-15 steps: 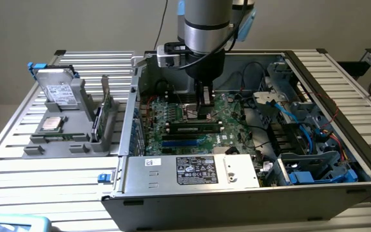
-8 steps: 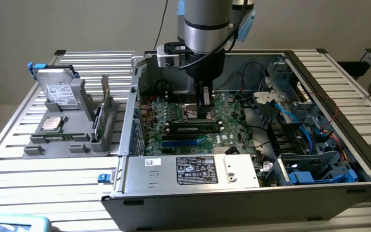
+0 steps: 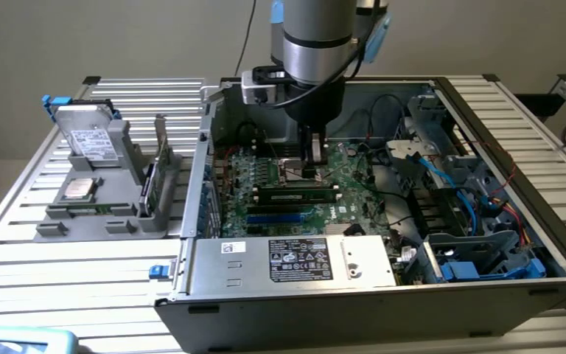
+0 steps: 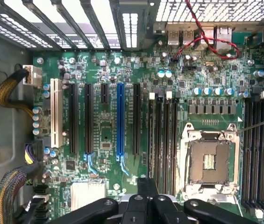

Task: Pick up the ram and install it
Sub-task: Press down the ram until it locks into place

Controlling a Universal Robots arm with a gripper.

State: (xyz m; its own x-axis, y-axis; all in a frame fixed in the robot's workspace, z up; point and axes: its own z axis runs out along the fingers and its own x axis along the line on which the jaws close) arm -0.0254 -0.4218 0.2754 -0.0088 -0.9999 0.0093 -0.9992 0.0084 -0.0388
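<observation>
The pincer [image 3: 312, 171] hangs straight down from the arm [image 3: 312, 37] at upper centre of the exterior view, inside the open case [image 3: 519, 147]. Its tips are pressed together low over the motherboard. They pinch nothing. In the wrist view the pincer [image 4: 148, 187] sits at the end of a bank of black memory slots [image 4: 163, 140], in line with them.

The ram [image 3: 298, 196] stands on edge in the board at centre frame, just below the pincer tips in the exterior view. It runs crosswise, and a blue slot [image 3: 278, 218] lies parallel just below it.

In the wrist view the memory slots lie between the blue slot [image 4: 120, 119] and the open processor socket [image 4: 209, 161], each close beside them. A second slot bank [image 4: 260, 154] lies beyond the socket. A red-and-black wire [image 4: 206, 44] loops over the board near the rear ports, well apart from the pincer.

The case's upper face is open around the arm. Its walls hem the board in, and the power supply [image 3: 293, 259] closes off the lower edge. Blue cables [image 3: 460, 192] and drive bays crowd the exterior view's right.

On the slatted table [image 3: 67, 265], at the exterior view's left, a grey holder [image 3: 57, 225] stands just beside the case wall. It carries a drive [image 3: 91, 136] and an upright card [image 3: 160, 158].
</observation>
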